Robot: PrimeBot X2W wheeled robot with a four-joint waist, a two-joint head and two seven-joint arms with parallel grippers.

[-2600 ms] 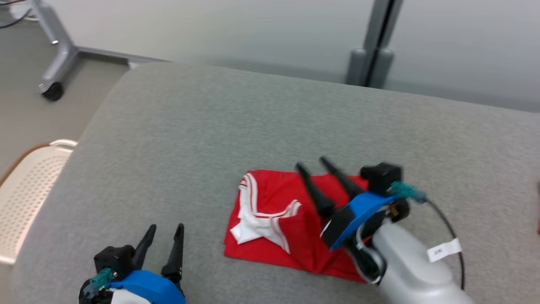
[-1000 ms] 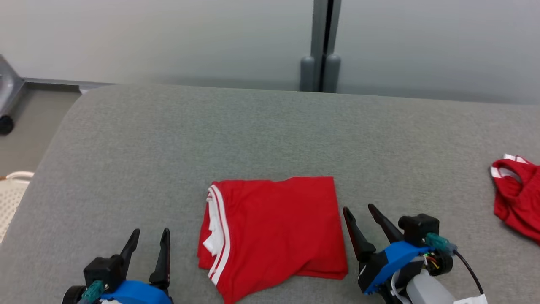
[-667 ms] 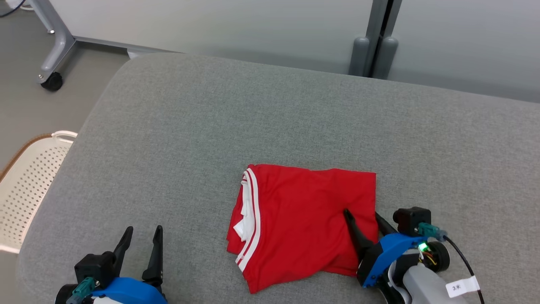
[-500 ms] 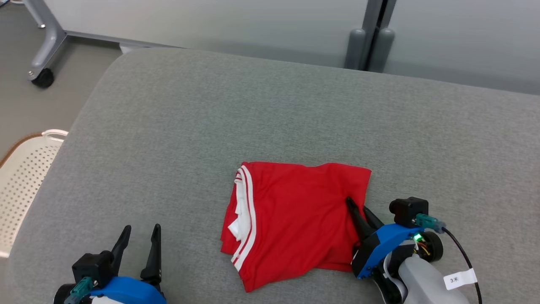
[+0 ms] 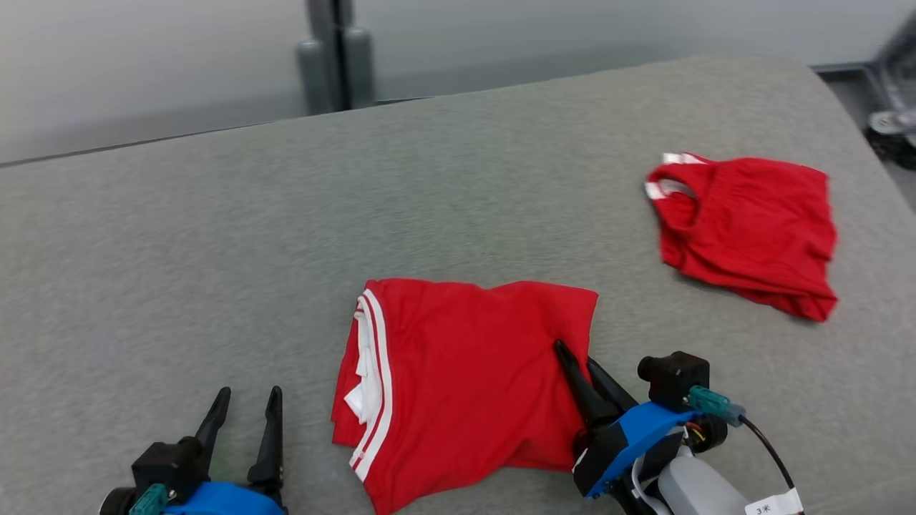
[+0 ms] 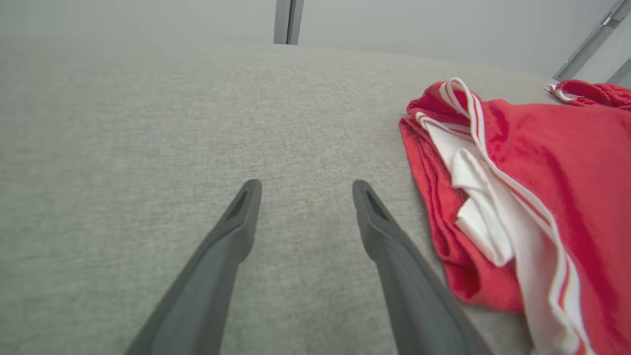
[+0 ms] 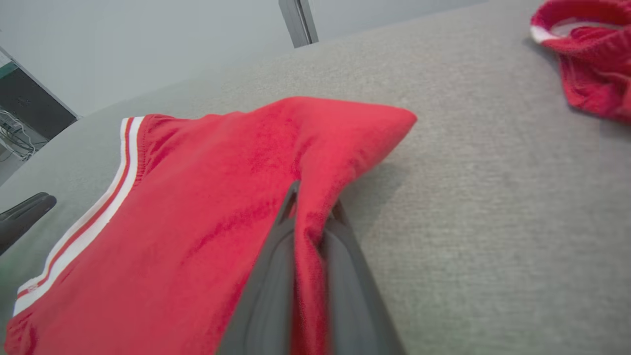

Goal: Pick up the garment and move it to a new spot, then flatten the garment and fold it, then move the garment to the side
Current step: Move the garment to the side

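Right pincer (image 5: 575,353), open before, now tight on garment (image 5: 465,372) edge

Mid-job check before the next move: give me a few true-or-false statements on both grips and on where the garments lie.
1. The right gripper is shut on the folded garment at its right edge. True.
2. The left gripper holds the folded garment. False: it is open over bare grey cushion, apart from the cloth.
3. A second red garment lies at the far right. True.
4. The white stripes face the right gripper. False: they run along the side nearer the left gripper.
5. The two garments overlap. False: bare cushion separates them.
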